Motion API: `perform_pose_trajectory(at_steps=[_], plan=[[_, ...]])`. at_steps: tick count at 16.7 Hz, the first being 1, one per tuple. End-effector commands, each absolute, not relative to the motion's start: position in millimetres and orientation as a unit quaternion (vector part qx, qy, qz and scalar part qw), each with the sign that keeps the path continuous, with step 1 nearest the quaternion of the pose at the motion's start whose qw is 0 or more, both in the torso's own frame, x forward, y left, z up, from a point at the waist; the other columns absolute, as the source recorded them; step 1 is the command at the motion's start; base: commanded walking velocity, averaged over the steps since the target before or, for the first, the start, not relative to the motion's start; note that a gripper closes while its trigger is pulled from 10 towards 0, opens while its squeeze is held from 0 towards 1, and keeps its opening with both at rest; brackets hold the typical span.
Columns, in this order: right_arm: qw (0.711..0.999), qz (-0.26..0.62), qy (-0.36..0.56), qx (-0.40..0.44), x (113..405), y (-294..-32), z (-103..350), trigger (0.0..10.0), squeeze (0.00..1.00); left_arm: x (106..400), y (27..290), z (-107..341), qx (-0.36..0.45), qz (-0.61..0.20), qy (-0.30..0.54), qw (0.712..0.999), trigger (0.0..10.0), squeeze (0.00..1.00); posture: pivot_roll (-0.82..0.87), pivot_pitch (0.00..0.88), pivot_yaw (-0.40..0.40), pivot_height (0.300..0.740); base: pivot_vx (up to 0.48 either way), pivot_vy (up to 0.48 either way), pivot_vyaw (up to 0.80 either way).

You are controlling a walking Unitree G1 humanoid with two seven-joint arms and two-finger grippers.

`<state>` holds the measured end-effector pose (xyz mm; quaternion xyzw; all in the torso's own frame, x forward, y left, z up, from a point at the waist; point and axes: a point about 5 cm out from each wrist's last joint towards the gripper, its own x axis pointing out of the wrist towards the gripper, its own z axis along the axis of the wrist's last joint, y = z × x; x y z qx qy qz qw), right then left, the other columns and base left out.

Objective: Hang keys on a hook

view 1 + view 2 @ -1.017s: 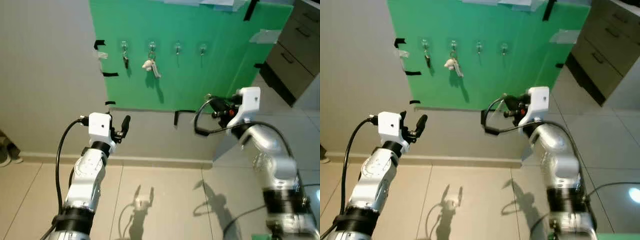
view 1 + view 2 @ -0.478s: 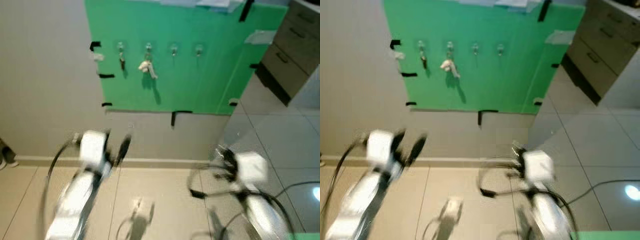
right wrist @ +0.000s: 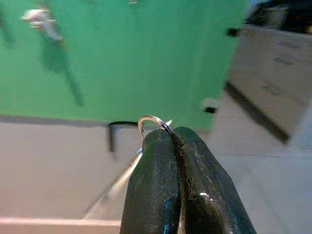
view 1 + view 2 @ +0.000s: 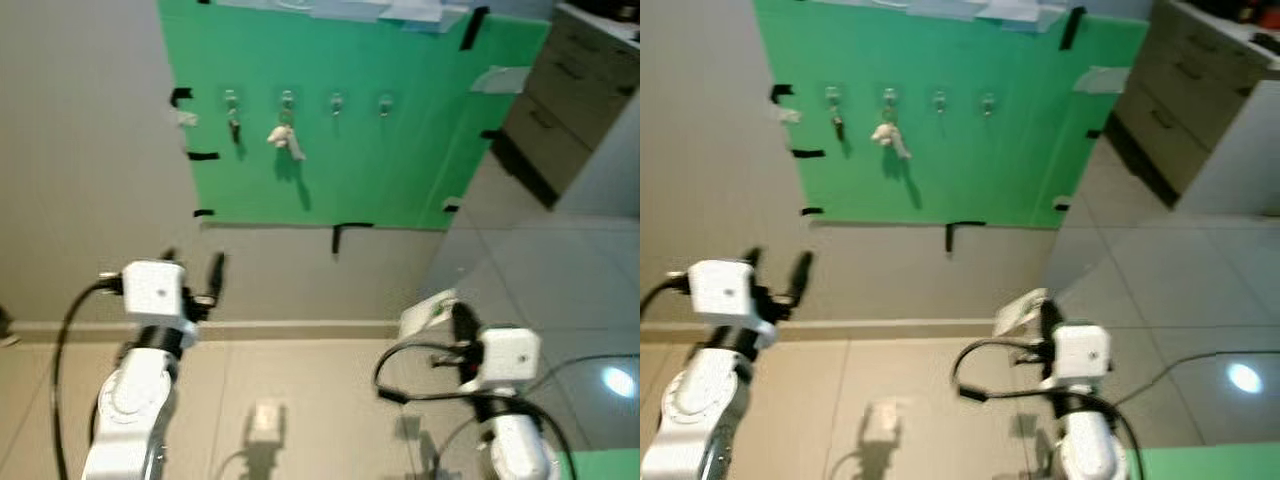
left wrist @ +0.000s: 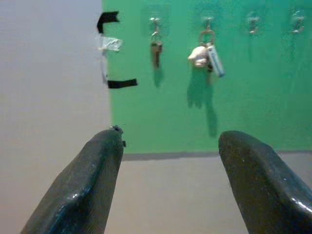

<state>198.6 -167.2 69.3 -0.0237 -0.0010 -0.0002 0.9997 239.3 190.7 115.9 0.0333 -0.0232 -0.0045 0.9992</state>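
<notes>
A green board (image 4: 400, 160) on the wall carries a row of small hooks. A dark key (image 4: 233, 126) hangs on the leftmost hook (image 4: 231, 98), and a white keychain (image 4: 284, 137) hangs on the second hook (image 4: 287, 98). The two hooks to the right (image 4: 336, 101) (image 4: 385, 101) are bare. My right gripper (image 3: 173, 134) is shut on a silver key ring (image 3: 153, 121); it sits low, well below and right of the board (image 4: 462, 325), with a pale tag (image 4: 425, 312) beside it. My left gripper (image 5: 170, 141) is open, holds nothing, and points at the board from below left (image 4: 193, 272).
A grey drawer cabinet (image 4: 565, 100) stands to the right of the board. Black tape strips (image 4: 340, 235) mark the board's edges. Below is a tiled floor (image 4: 330, 400) with a skirting board along the wall. A bright light spot (image 4: 616, 381) reflects on the tiles at right.
The camera has shifted, so the board sits further left. Both arms have moved; the right gripper went from beside the board's lower edge down toward the floor.
</notes>
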Motion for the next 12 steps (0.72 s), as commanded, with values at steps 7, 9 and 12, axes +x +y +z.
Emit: perform_pose_trajectory(at_steps=[7, 9, 12], plan=[[0.999, 0.023, -0.034, -0.030, 243, -171, 78, 10.0, 0.00, 257, 174, 112, 0.032, -0.055, -0.008, 0.998, 10.0, 0.00, 0.02, 0.000, -0.019, 0.740, 0.347, 0.156, 0.00], [0.999, 0.025, -0.036, -0.027, 249, -170, 78, 10.0, 0.00, 269, 170, 114, 0.046, -0.072, -0.009, 0.996, 10.0, 0.00, 0.03, 0.000, -0.025, 0.740, 0.480, 0.000, 0.00], [0.998, 0.038, -0.038, -0.024, 256, -164, 80, 10.0, 0.00, 279, 167, 116, 0.048, -0.080, -0.009, 0.996, 10.0, 0.00, 0.03, 0.000, -0.029, 0.740, 0.480, 0.000, 0.00]])
